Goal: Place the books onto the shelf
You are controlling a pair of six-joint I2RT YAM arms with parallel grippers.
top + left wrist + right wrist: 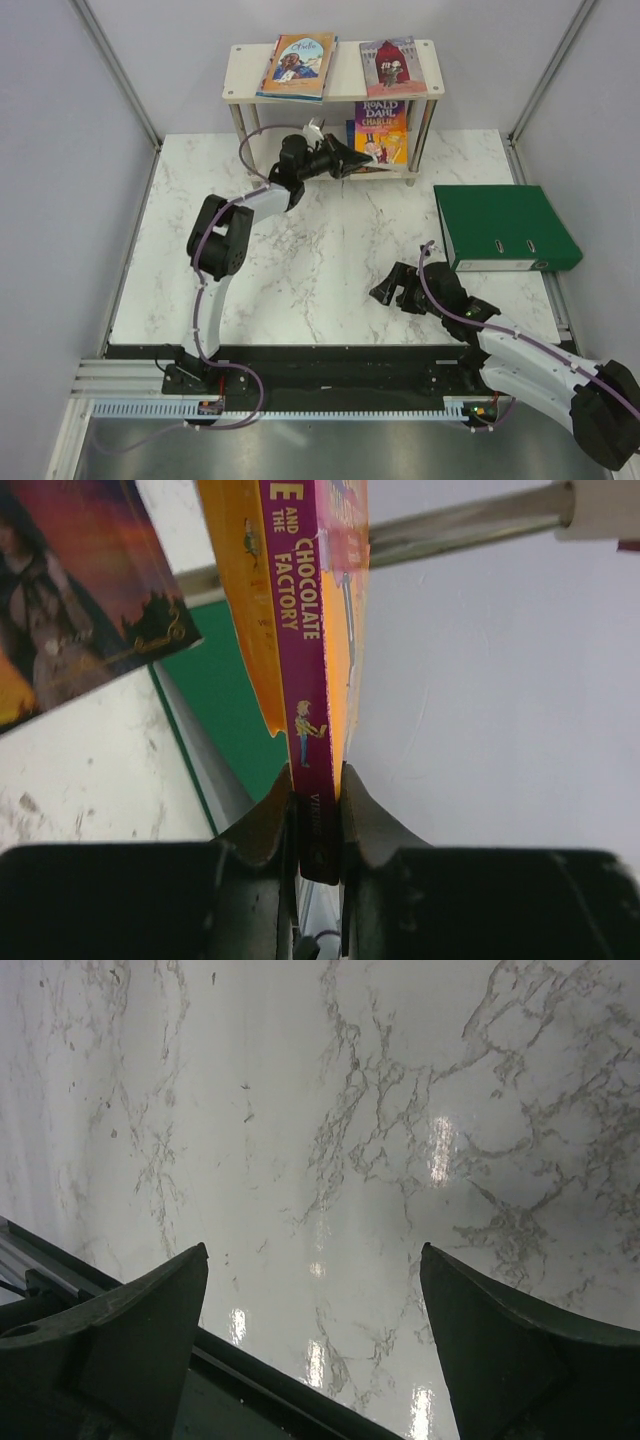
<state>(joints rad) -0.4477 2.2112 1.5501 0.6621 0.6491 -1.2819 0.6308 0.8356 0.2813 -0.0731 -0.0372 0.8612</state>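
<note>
Left pincer (316,777) clamps Roald Dahl book (300,630), spine legible only wrist-side; right pincer (312,1260) gapes.

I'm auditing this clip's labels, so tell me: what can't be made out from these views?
- Top view: the left end effector and the Roald Dahl book it grips hide much of the lower board of the shelf.
- Left wrist view: that book's title is cut off by the top edge, and a portrait-cover book by the left edge.
- Top view: spine labels on the green binder are too small to read.
</note>
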